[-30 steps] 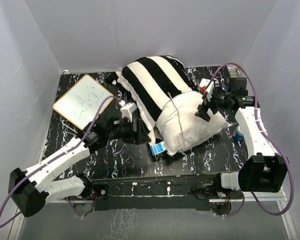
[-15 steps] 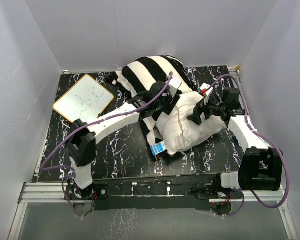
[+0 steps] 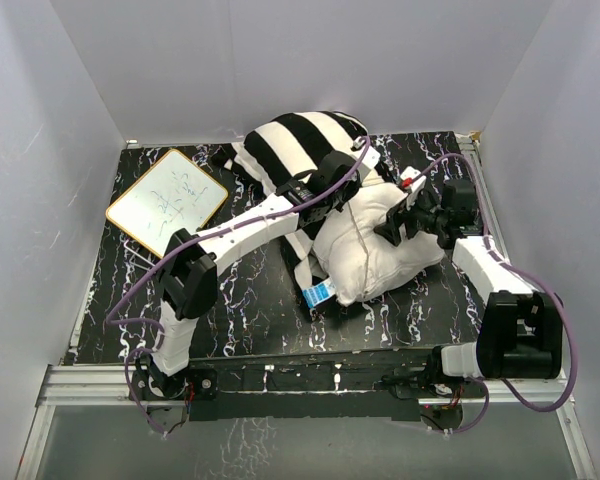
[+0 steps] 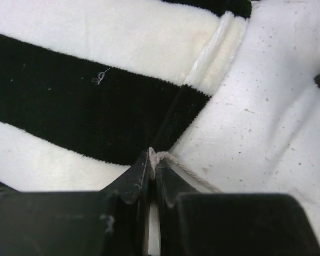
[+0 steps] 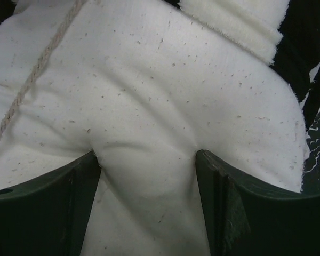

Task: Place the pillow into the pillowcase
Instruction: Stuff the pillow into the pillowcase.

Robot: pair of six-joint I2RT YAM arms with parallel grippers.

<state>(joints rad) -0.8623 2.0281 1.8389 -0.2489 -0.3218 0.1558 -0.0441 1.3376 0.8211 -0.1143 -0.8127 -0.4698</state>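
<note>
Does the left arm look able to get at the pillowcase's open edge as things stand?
Likely yes. The left gripper is shut right at the pillowcase hem where it meets the pillow, seemingly pinching it; nothing covers that edge, and the right gripper sits farther along the pillow.

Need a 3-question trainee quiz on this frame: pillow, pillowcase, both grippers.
1. True or false: the pillow is fully inside the pillowcase.
2. What sits between the fingers of the right gripper? A) pillow B) pillowcase C) nothing
3. Fill in: the left gripper, at the pillowcase's hem, has its jaws ____.
Key: 1 false, the near part of the pillow lies bare; 2 A; 3 shut.
</note>
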